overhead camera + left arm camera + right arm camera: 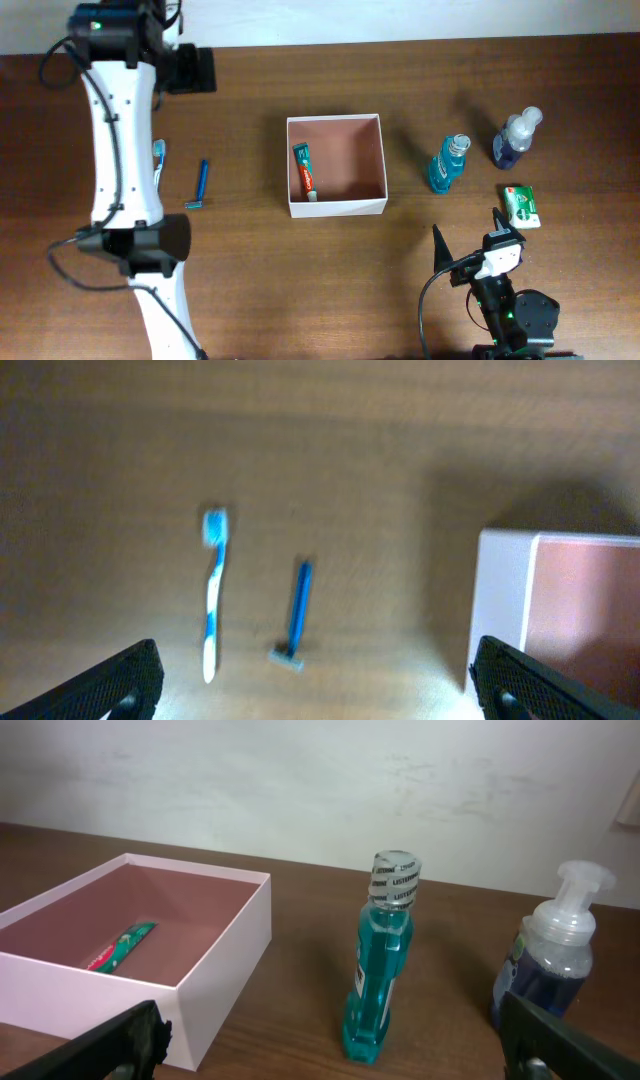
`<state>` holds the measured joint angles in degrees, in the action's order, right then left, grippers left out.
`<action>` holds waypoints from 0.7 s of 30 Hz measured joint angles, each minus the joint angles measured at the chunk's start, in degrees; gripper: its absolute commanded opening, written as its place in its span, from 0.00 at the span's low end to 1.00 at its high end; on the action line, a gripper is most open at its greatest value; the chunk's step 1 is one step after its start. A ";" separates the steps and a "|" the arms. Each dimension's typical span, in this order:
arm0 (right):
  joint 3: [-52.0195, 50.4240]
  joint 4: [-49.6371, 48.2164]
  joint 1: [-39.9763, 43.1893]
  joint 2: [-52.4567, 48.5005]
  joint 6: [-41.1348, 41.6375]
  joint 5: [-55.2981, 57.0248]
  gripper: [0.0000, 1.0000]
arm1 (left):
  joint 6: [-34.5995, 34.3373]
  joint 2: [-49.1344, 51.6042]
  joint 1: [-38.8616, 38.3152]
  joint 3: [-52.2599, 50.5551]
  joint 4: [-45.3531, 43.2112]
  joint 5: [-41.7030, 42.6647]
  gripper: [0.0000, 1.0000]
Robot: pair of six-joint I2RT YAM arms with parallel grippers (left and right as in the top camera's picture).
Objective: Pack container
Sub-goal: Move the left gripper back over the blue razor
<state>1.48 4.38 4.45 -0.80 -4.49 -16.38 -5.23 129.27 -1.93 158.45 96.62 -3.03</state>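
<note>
We see the left gripper (315, 670) spread wide and empty above the table (250, 280), its two dark fingers framing a blue razor (295, 615) and a blue-and-white toothbrush (213, 595). These lie side by side and apart, nearly parallel, the razor's head toward the near edge and the brush's bristles toward the far one. The right gripper (468, 238) also stands fully open with nothing between its fingers, low over the near right of the table. Straight ahead of it a teal mouthwash (378, 970) stands upright. Its cap carries bands of print that we cannot read. To the right of that is a blue pump bottle (545, 965), also upright, its label too dark to make out. A small green-and-white packet (522, 205) lies flat just beside the right gripper, its lettering too small to read. The container (337, 207) sits mid-table between the two arms, open side up. It is square, so we find no long axis, and its white walls run square to the table's edges. Inside, against the left wall, lies a green-and-red toothpaste (304, 172), running from far to near with its white cap toward the near wall. Its brand is illegible.
</note>
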 measured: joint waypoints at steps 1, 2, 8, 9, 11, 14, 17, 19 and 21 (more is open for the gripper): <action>0.00 0.00 0.00 0.00 -0.02 0.02 0.98 | 0.28 -1.38 0.42 -2.36 0.00 0.00 0.99; 0.00 -0.02 0.00 0.00 0.02 0.00 0.98 | 0.55 -3.30 1.01 -5.97 0.13 0.00 0.99; 0.00 -0.02 0.00 0.00 0.00 0.02 0.98 | 1.20 -9.68 2.80 -19.87 0.11 0.48 0.99; 0.00 0.00 0.00 0.00 0.02 0.02 0.98 | 1.20 -10.25 2.99 -21.84 0.09 1.07 0.99; 0.00 -0.02 0.00 0.00 -0.02 0.02 0.98 | 1.20 -10.73 3.10 -24.92 0.04 2.21 0.99; 0.00 -0.02 0.00 0.00 -0.04 0.02 0.98 | 1.40 -10.78 3.06 -30.16 -0.11 3.30 0.99; 0.00 -0.02 0.00 0.00 0.02 0.02 0.98 | 2.08 -10.78 3.04 -36.24 -1.49 3.93 0.99; 0.00 -0.02 0.00 0.00 0.00 0.02 0.98 | 2.34 -10.78 3.04 -40.28 -4.39 4.11 0.99; 0.00 -0.02 0.00 0.00 -0.02 0.02 0.99 | 2.58 -10.78 3.04 -43.82 -7.65 4.17 0.99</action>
<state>1.48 4.36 4.45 -0.80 -4.51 -16.36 -2.66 118.50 1.10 114.63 88.97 1.15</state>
